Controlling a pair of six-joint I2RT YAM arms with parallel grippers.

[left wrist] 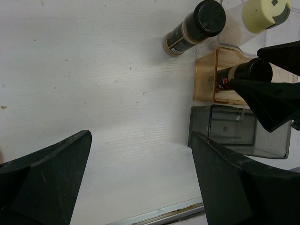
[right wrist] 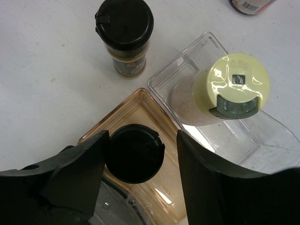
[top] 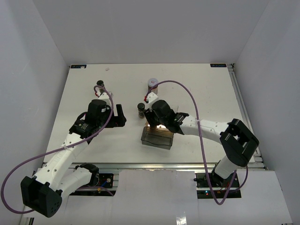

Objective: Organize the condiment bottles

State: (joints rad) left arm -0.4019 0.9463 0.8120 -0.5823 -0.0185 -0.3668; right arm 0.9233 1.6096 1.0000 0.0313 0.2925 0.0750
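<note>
the right wrist view looks straight down on a black-capped jar (right wrist: 136, 153) standing in the amber compartment of the plastic bin (right wrist: 140, 96). the right fingers (right wrist: 142, 137) straddle it, apart, with a sliver of amber showing beside the cap. a yellow-green-capped jar (right wrist: 233, 86) stands in the clear compartment next door; in the top view the arm hides it. a second black-capped jar (right wrist: 124, 30) stands on the bench (right wrist: 47, 70) just outside the bin. the top view shows two more at the far side, well apart: a pink-capped jar (top: 153, 83) and a small black-capped jar (top: 100, 84). the left fingers (left wrist: 140, 136) hang wide apart over the bench, gripping nothing, left of the bin.
</note>
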